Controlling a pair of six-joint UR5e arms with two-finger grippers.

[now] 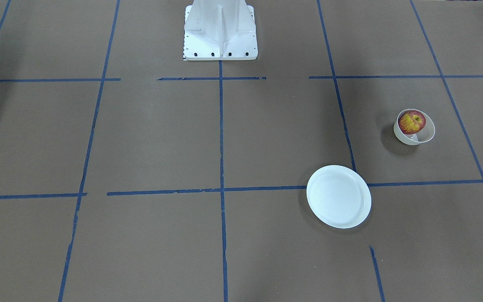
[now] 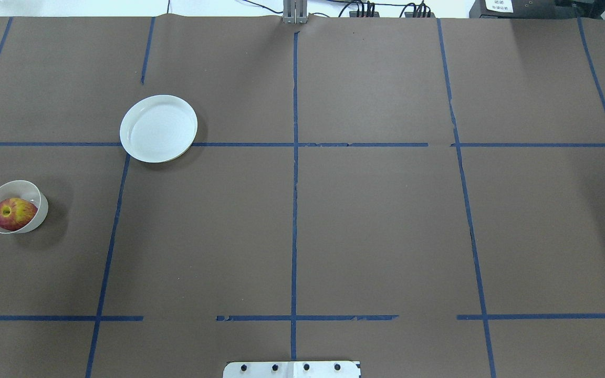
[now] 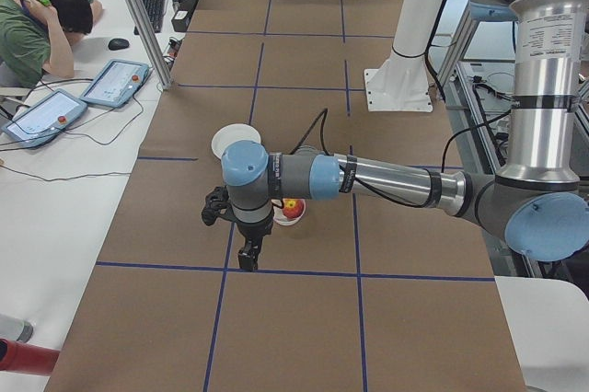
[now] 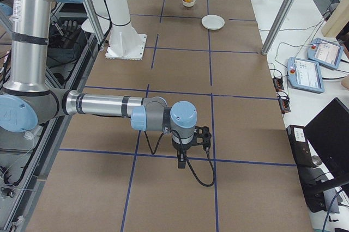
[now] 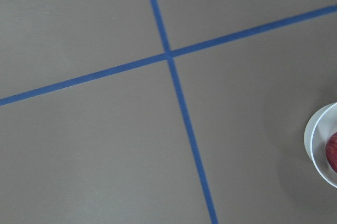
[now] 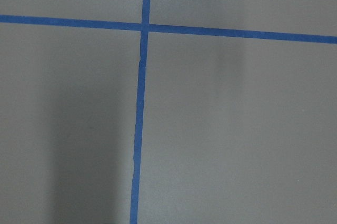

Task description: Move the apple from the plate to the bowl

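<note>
**A:** Checking the dishes first: where does the apple (image 1: pixel 411 122) sit?

**B:** Inside the bowl (image 1: pixel 428 131), at the right of the front-facing view. It fills most of the bowl and lies toward the upper-left part of it in that view, stem dimple showing. The plate (image 1: pixel 338 197) lies lower and further left, well apart from the bowl, with nothing on it.

**A:** So the move itself looks finished?

**B:** I judge so. What remains is pulling away cleanly. The left gripper (image 3: pixel 248 259) hangs over the desk (image 1: pixel 162 138) just in front of the bowl in the left side view, pointing down. Its wrist camera catches only the bowl's rim and a sliver of red at the right edge of the frame.

**A:** Is it wide or narrow?

**B:** I cannot tell. It shows only in that side view, and nothing hangs from it that I can see. The right gripper (image 4: pixel 180 161) is the same case: it appears only in the right side view, low in the frame over bare desk, far from both dishes.

**A:** What makes a good retreat?

**B:** Rise before travelling sideways. The bowl looks thin-walled and about half again as wide as the apple, so I expect a light brush would slide or tip it. Keep the left arm's path off the plate too, and let the right arm hold clear.
</note>
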